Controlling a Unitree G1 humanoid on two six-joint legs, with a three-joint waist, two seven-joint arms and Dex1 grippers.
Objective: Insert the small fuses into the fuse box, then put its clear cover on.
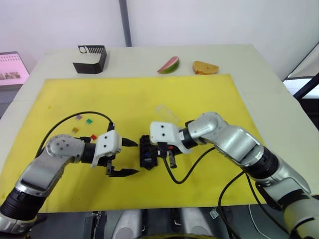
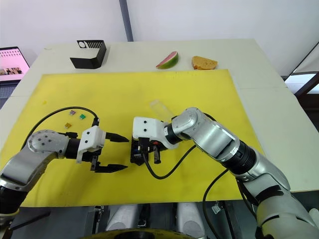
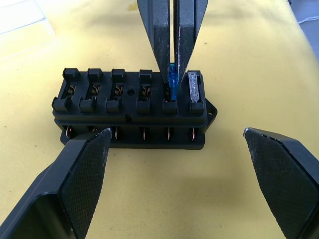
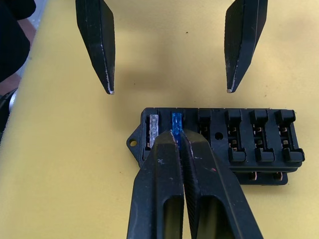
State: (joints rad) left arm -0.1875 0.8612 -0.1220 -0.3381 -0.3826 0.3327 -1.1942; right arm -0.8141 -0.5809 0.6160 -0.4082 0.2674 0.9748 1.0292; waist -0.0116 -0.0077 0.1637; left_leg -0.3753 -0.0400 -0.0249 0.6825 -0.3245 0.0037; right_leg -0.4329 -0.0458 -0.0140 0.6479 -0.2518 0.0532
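The black fuse box [image 3: 129, 107] lies on the yellow mat [image 1: 134, 94] between my two grippers. A grey fuse [image 3: 194, 89] sits in its end slot. Beside it a blue fuse [image 3: 172, 83] stands in its slot, pinched by my right gripper [image 4: 177, 137], which is shut on it. My left gripper [image 1: 130, 158] is open just left of the box, its fingers [image 3: 82, 169] spread wide and touching nothing. Purple [image 1: 78, 117], teal [image 1: 88, 121], tan [image 1: 75, 130] and red [image 1: 93, 137] fuses lie loose on the mat further left. The clear cover [image 1: 167, 113] lies behind the box.
A larger black open-topped holder with a slotted wall [image 1: 89, 59] stands at the table's back left. A watermelon slice [image 1: 168, 65] and a piece of bread [image 1: 205, 67] lie behind the mat. A screen [image 1: 12, 67] is at the far left.
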